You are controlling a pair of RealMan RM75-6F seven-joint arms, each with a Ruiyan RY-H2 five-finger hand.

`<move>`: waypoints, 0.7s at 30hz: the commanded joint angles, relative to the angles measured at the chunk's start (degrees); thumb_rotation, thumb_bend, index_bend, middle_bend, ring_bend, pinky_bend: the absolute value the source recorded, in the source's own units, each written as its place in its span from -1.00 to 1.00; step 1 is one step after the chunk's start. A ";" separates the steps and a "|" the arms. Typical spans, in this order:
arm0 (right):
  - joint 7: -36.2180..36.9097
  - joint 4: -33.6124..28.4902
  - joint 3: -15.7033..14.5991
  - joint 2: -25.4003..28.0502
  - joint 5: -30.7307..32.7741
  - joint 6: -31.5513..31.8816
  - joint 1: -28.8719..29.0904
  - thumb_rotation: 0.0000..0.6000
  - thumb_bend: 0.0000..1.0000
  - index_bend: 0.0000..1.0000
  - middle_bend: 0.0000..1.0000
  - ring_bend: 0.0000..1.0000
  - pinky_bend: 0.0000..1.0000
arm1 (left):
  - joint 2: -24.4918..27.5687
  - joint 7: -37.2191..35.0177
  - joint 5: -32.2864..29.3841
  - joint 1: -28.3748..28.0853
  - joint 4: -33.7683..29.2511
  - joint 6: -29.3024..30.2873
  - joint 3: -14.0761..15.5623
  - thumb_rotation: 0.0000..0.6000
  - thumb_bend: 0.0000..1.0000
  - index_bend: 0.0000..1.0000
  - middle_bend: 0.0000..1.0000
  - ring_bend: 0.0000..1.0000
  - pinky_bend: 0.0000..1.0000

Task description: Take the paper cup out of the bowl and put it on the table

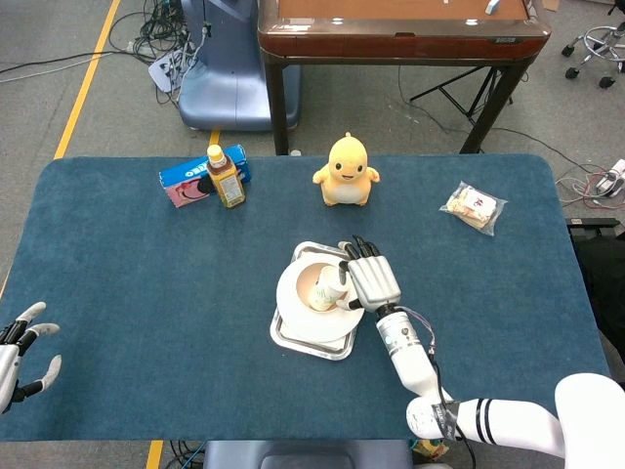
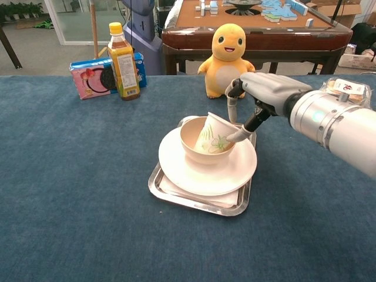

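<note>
leaning cup: one paper cup point(image 2: 214, 136), white with a green leaf print, tilted in the bowl at frame centre, open rim up and toward the right, base down inside the bowl.
bowl: one cream bowl point(image 2: 197, 154) on one white plate point(image 2: 205, 173), plate on one steel tray point(image 2: 176, 195); all stacked, centre of the chest view.
right hand: right hand point(image 2: 254, 97) just right of the cup, palm toward it, fingers apart; thumb tip point(image 2: 235, 136) at the cup's right side near the rim, other fingers point(image 2: 231, 107) hanging just behind the rim. nothing clamped; whether the thumb actually touches the cup, cannot tell. in the head view the hand point(image 1: 369, 279) overlaps the plate's right edge.
left hand: left hand point(image 1: 20, 352) at the lower left edge of the head view, fingers spread, holding nothing, well apart from the tray.
table: one, blue cloth top point(image 1: 146, 283).
others counted: one yellow plush toy point(image 2: 230, 60) upper centre; one bottle point(image 2: 123, 61) with yellow cap, upper left, just in front of one pink-and-blue snack box point(image 2: 89, 76); one clear snack packet point(image 1: 474, 207) upper right in the head view.
</note>
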 commanded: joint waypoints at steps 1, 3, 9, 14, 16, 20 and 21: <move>0.10 0.22 0.02 -0.20 -0.04 0.08 0.14 1.00 -0.65 0.15 -0.65 -0.93 -0.78 | 0.00 -0.01 0.05 0.00 0.01 0.01 0.01 1.00 -0.26 -0.37 -0.75 -0.64 -0.25; 0.16 0.46 -0.02 -0.42 -0.14 0.18 0.26 1.00 -0.60 0.15 -0.65 -0.93 -0.78 | 0.00 -0.03 0.07 0.01 0.06 0.01 0.03 1.00 -0.26 -0.37 -0.75 -0.64 -0.25; -0.22 1.27 -0.40 -0.81 -0.11 0.11 0.66 1.00 -0.49 0.16 -0.65 -0.93 -0.78 | 0.01 0.00 0.13 0.08 0.02 0.16 0.04 1.00 -0.26 -0.37 -0.75 -0.64 -0.25; -0.17 1.40 -0.76 -0.92 0.09 -0.27 0.75 1.00 -0.43 0.16 -0.65 -0.93 -0.78 | 0.00 0.03 0.07 0.09 0.02 0.17 0.00 1.00 -0.26 -0.37 -0.75 -0.64 -0.25; 0.10 1.44 -0.87 -0.94 0.19 -0.56 0.77 1.00 -0.35 0.16 -0.65 -0.93 -0.78 | 0.00 0.01 0.14 0.11 0.02 0.26 -0.01 1.00 -0.26 -0.37 -0.75 -0.64 -0.25; 0.48 1.61 -0.97 -0.91 0.21 -0.80 0.79 1.00 -0.25 0.18 -0.65 -0.93 -0.78 | 0.02 -0.09 0.21 0.16 0.07 0.34 0.02 1.00 -0.26 -0.37 -0.75 -0.64 -0.25; 0.61 1.62 -0.98 -0.88 0.20 -0.86 0.79 1.00 -0.23 0.18 -0.65 -0.93 -0.78 | 0.03 -0.08 0.18 0.14 0.09 0.29 0.01 1.00 -0.26 -0.37 -0.75 -0.64 -0.25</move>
